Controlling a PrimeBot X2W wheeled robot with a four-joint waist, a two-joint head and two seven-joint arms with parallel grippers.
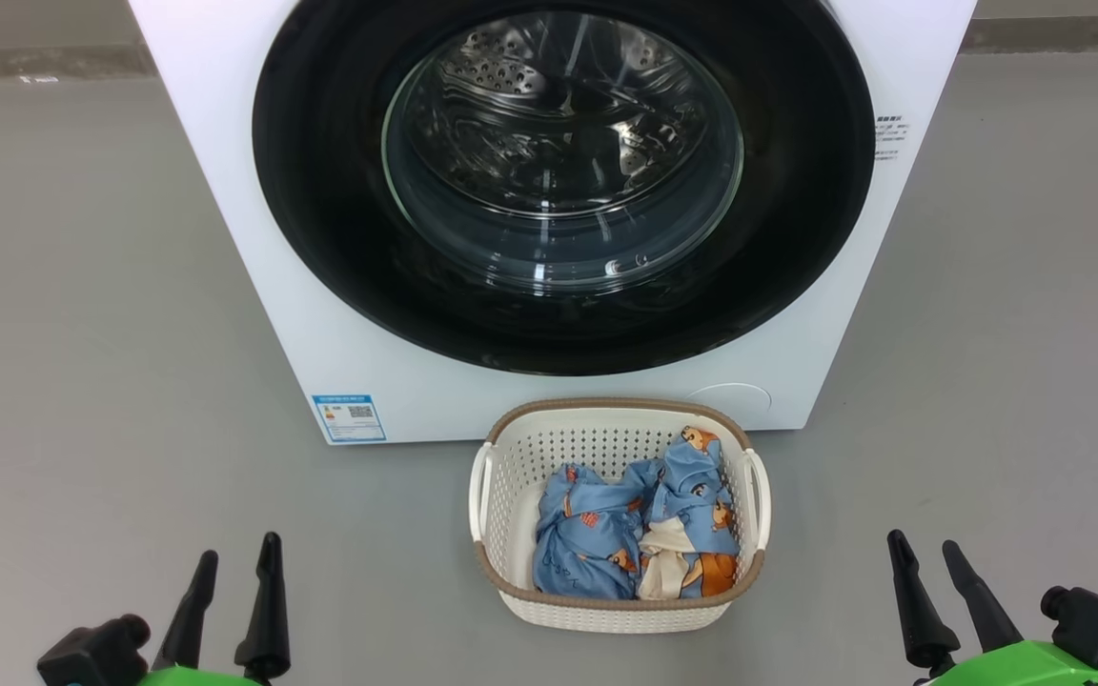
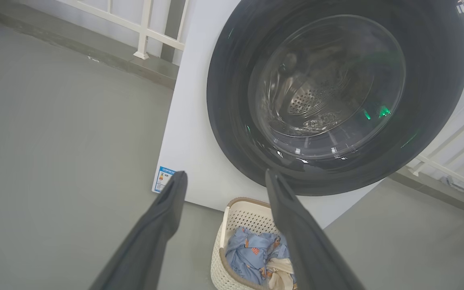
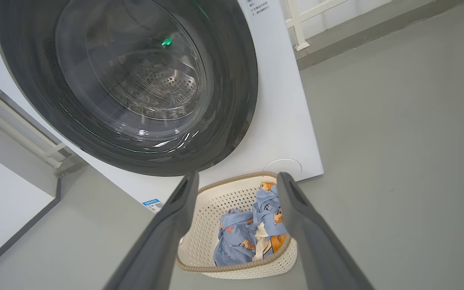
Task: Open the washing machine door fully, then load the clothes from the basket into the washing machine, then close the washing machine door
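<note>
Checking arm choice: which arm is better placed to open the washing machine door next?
Left, narrowly. Both the left gripper and right gripper are open and empty. The basket stands nearer the right one, leaving the left a freer path to the shut washing machine door. Its opening side: cannot tell.

Washing machine door [image 1: 563, 191] shut; clothes [image 1: 640, 519] in basket [image 1: 511, 476].

The head camera looks down at the washing machine [image 1: 416, 405] and basket [image 1: 503, 476]. Both wrist cameras view that pair, from opposite sides.
</note>
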